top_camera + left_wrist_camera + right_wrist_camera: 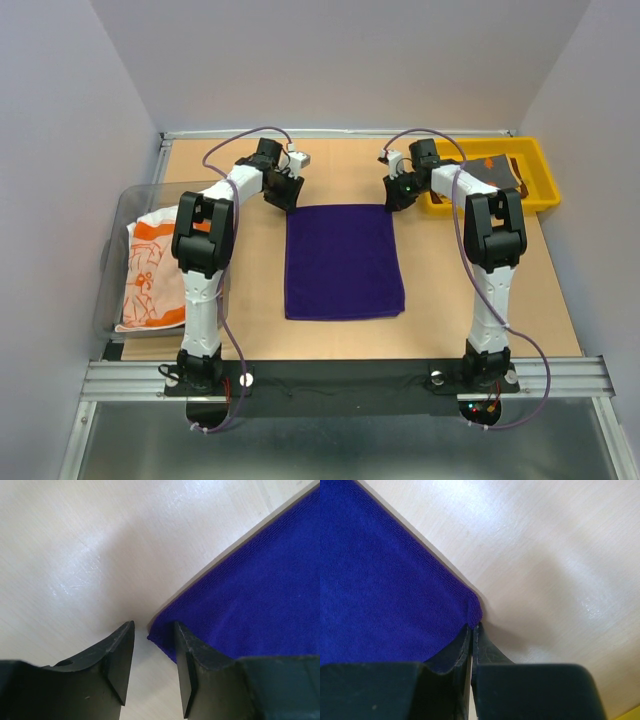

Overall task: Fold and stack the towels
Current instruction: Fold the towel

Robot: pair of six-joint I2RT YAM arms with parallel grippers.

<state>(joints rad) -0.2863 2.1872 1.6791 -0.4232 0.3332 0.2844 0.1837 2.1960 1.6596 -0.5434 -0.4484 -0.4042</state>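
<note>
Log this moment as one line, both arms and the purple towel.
left fingers: open, straddling far-left corner | right fingers: shut on far-right corner | purple towel: flat on table, unfolded

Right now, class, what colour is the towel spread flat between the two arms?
Deep purple towel, seen whole and best in the top external view.

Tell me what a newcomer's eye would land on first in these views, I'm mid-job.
The purple towel lies flat in the middle of the table, the boldest thing in view. Both arms reach to its far corners: the right gripper is pinched shut on the far right corner, while the left gripper straddles the far left corner with a gap between its jaws. At the table's left edge, an orange-and-white towel sits in a clear bin.
</note>
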